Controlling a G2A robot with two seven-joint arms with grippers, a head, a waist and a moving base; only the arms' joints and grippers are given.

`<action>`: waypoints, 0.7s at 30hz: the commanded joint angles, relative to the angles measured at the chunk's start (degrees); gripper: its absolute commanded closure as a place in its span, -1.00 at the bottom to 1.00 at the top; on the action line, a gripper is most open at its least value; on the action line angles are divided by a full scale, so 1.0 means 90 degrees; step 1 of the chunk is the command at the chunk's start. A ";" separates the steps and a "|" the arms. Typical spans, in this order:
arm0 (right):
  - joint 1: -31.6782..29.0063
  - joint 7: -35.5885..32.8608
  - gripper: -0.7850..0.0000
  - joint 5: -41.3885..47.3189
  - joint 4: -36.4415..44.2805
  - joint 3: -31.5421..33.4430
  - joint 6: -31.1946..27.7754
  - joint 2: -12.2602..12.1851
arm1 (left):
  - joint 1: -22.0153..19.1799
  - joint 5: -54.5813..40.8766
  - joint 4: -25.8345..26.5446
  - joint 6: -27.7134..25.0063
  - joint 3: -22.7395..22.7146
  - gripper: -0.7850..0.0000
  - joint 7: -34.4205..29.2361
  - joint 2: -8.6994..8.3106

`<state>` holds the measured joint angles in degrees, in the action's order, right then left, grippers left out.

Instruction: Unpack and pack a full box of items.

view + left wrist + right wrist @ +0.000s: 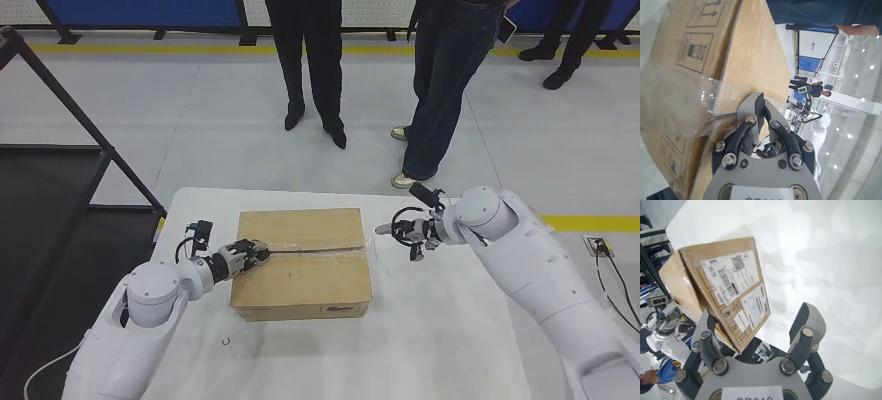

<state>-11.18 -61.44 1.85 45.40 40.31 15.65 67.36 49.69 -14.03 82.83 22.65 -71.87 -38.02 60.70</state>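
Note:
A closed brown cardboard box [300, 262] lies in the middle of the white table [440, 330], its top seam sealed with clear tape [677, 102]. My left gripper [256, 250] rests on the box top at the left end of that seam. In the left wrist view its pads [758, 111] are shut together, with nothing visible between them, right beside the tape's crinkled edge. My right gripper [400, 232] hovers open just off the box's right end, apart from it. In the right wrist view the labelled end of the box [730, 291] lies ahead of the spread fingers [800, 317].
A small dark ring [226, 342] lies on the table in front of the box's left corner. Three people stand on the floor beyond the table's far edge [300, 190]. A black metal frame [60, 100] stands to the left.

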 commanded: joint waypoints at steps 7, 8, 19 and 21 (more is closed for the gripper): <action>-0.0470 0.0772 0.00 -0.0363 0.2333 0.0541 0.0653 -0.0258 | 0.0062 -0.0054 0.0086 -0.0037 -0.0051 1.00 0.0036 -0.0001; -0.0593 0.0844 0.17 -0.0367 0.2681 0.0600 0.0738 -0.0285 | 0.0074 -0.0054 0.0107 -0.0044 -0.0061 1.00 0.0043 -0.0002; -0.0851 0.0078 1.00 -0.0001 0.3611 0.0689 0.1041 -0.0331 | 0.0156 -0.0105 0.0233 -0.0092 -0.0166 1.00 0.0061 -0.0014; -0.0851 0.0078 1.00 -0.0001 0.3611 0.0689 0.1041 -0.0331 | 0.0159 -0.0114 0.0230 -0.0097 -0.0179 1.00 0.0057 -0.0015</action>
<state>-18.83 -60.71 1.84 77.89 46.51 25.02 64.38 51.12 -15.03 84.91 21.79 -73.46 -37.50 60.56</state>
